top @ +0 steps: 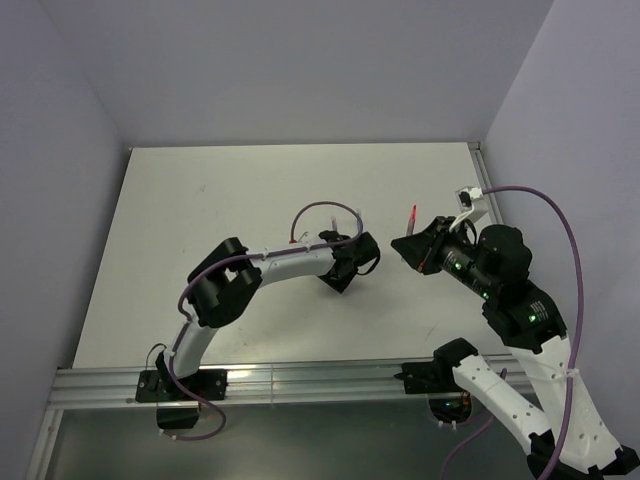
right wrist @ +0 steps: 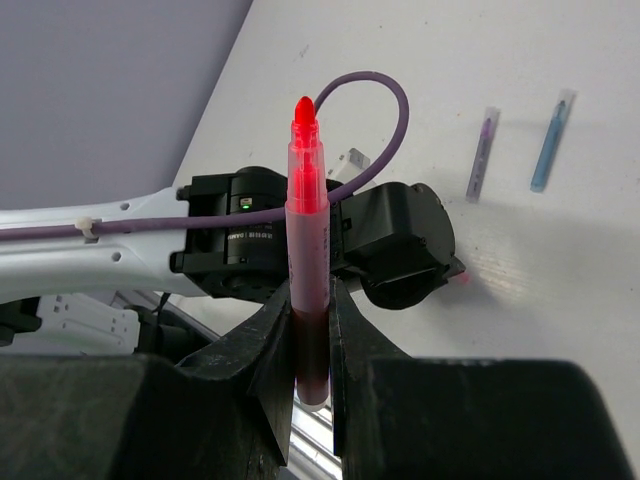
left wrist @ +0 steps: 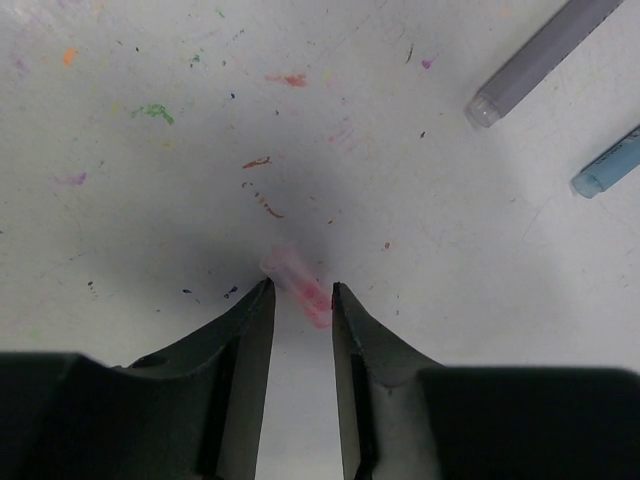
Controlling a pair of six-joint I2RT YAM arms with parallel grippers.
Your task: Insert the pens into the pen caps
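A pinkish-red pen cap (left wrist: 291,270) lies slanted on the white table between the fingertips of my left gripper (left wrist: 302,286). Those jaws stand a narrow gap apart around it, and the cap's near end is right against the right finger (left wrist: 345,320). From above, the left gripper (top: 345,272) points down at mid-table and hides the cap. My right gripper (right wrist: 312,300) is shut on the red pen (right wrist: 305,215), which it holds upright in the air with its tip up (top: 412,212). A dark grey pen (left wrist: 540,60) and a blue pen (left wrist: 608,166) lie side by side on the table beyond the left gripper.
The tabletop (left wrist: 150,200) carries small ink smudges. Lilac walls close in the back and both sides. An aluminium rail (top: 300,380) runs along the near edge. A purple cable (right wrist: 380,90) loops over the left arm.
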